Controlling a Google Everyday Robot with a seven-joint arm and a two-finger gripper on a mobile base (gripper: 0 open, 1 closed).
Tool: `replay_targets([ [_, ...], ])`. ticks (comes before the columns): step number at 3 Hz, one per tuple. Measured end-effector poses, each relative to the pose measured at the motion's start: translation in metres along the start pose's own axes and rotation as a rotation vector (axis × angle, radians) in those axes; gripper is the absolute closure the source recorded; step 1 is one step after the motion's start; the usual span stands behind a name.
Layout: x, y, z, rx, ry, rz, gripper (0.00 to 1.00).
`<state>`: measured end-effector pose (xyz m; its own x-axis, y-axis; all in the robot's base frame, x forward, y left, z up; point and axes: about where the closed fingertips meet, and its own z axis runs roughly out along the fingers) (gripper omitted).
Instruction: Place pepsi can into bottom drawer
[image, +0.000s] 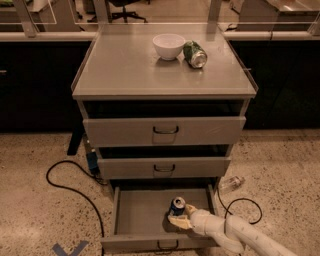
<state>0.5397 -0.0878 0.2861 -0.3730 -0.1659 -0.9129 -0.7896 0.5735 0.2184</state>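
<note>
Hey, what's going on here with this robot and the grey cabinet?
The robot's white arm reaches into the pulled-out lowest grey metal drawer. Its claw is right beside the small dark blue soda can, which stands upright on the drawer floor. Whether the claw grips it is unclear. A white bowl and a green can on its side sit on the cabinet top.

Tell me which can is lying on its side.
The green can beside the white bowl on the cabinet top; the pepsi can stands upright in the bottom drawer, at the gripper.
</note>
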Motion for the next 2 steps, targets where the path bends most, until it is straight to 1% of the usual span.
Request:
replay_targets([
  [1, 0.000, 0.000, 0.000, 0.000, 0.000, 0.000, 1.00],
  [2, 0.008, -0.010, 0.012, 0.000, 0.005, 0.035, 1.00],
])
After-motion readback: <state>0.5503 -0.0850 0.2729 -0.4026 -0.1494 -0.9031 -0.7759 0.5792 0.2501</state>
